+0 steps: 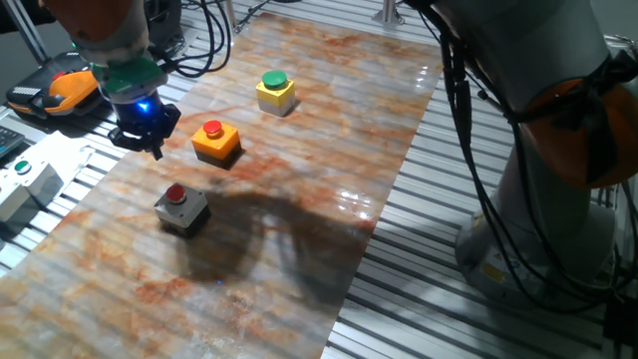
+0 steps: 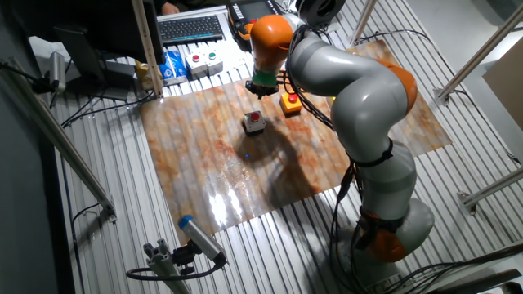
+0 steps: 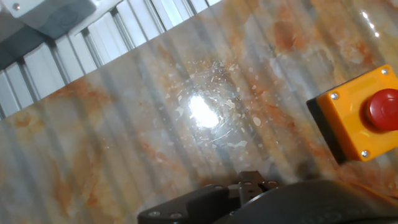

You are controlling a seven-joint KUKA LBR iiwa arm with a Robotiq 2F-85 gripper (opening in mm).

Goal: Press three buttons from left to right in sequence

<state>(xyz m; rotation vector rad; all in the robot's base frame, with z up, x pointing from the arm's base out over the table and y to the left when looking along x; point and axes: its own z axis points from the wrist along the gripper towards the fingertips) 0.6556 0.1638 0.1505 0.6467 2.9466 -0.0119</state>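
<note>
Three button boxes stand in a diagonal row on the marbled mat. The grey box with a red cap point(image 1: 181, 206) is nearest, the orange box with a red cap point(image 1: 216, 141) is in the middle, and the yellow box with a green cap point(image 1: 275, 91) is farthest. My gripper point(image 1: 156, 150) hovers above the mat's left edge, left of the orange box and beyond the grey one, touching neither. In the hand view the fingertips point(image 3: 245, 182) meet with nothing between them, and the orange box point(image 3: 357, 115) sits at the right edge. In the other fixed view the gripper point(image 2: 258, 94) is above the grey box point(image 2: 254, 122); the arm hides the yellow box.
A white box with a small green button point(image 1: 25, 178) and another with a red one stand left of the mat on the slatted table. An orange and black device point(image 1: 60, 92) and cables lie at the back left. The robot's base point(image 1: 558, 179) stands on the right.
</note>
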